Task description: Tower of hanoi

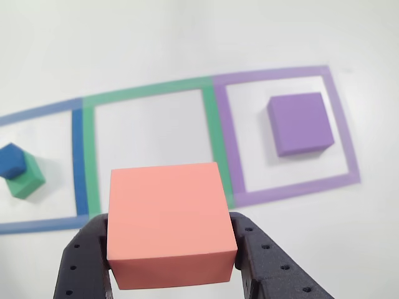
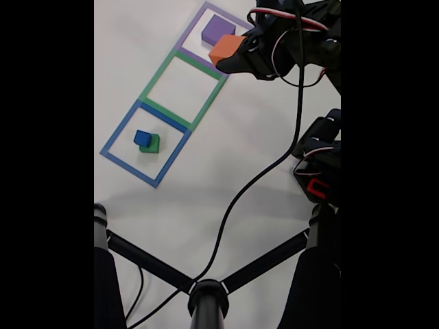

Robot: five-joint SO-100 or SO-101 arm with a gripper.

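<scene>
**Orange block in hand, purple base waiting, two small blocks still to come**

You had the salmon-orange block [image 1: 169, 221] clamped between the gripper [image 1: 171, 258] fingers [image 1: 84, 261], which pressed against its two side faces and were parted only as wide as the block, which was lifted clear of the bench [image 1: 187, 37]. In the fixed view the same orange block [image 2: 226, 49] hung by the purple tape square [image 2: 193, 27], close to its 5 o'clock edge.

The purple block [image 1: 300, 123] lay flat inside its tape square [image 1: 346, 134], at about 1 o'clock from the held block in the other view, with nothing on top. The green tape square [image 1: 215, 134] in the middle held nothing.

The blue cube [image 1: 11, 159] sat on the green block [image 1: 28, 180], skewed on it, inside the blue tape square [image 1: 78, 162] at about 10 o'clock.

By my reading, you were mid-game: the largest piece was placed at the far end, and the orange one looked bound for its top. After that, the green and the blue remained to be carried across, blue parked aside first, then green, then blue last
</scene>
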